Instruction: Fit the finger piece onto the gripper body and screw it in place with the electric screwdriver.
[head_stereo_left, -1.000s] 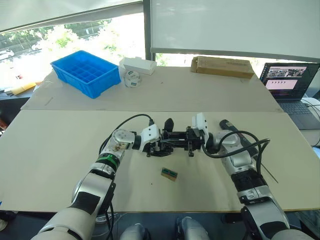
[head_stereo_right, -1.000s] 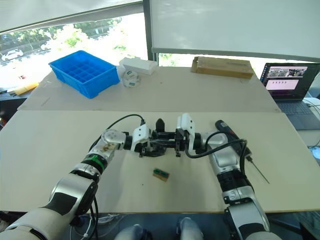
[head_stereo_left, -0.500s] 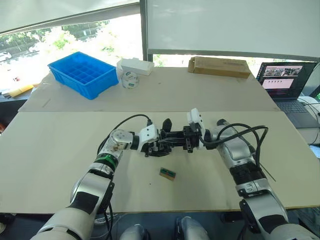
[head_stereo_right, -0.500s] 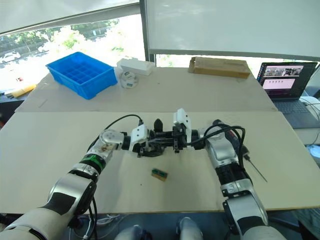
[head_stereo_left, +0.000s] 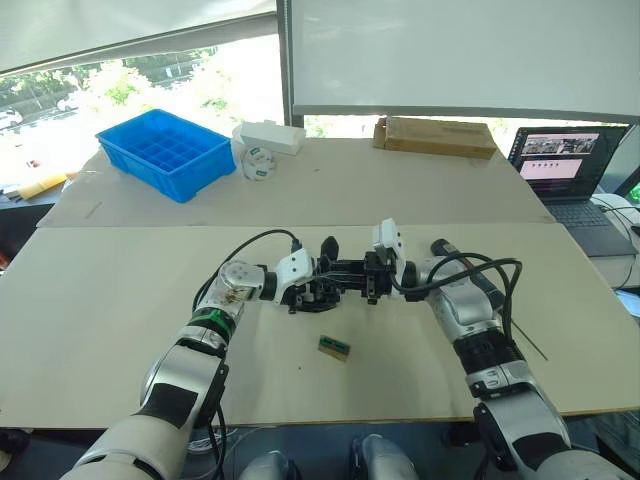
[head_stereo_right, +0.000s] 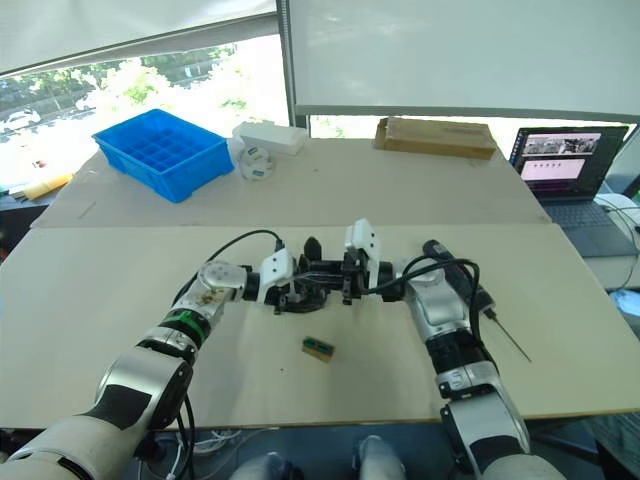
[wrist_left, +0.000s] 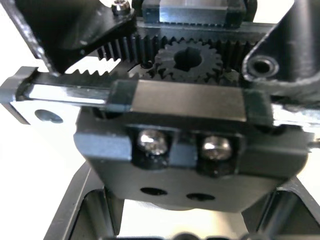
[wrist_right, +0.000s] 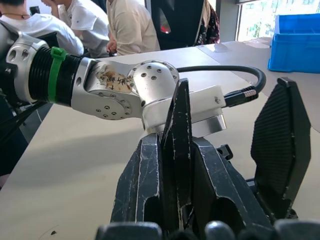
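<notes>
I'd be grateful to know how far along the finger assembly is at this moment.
Done: the left gripper holds the gripper body. In hand: the right gripper grips what looks like the finger piece, close to the body, not visibly seated. Left: seating it and screwing; the electric screwdriver lies on the table beside the right arm.

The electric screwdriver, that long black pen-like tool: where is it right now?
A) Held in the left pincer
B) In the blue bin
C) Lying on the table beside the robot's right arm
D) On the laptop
C: the electric screwdriver lies on the table beside the right arm, its thin bit pointing to the near right.
</notes>
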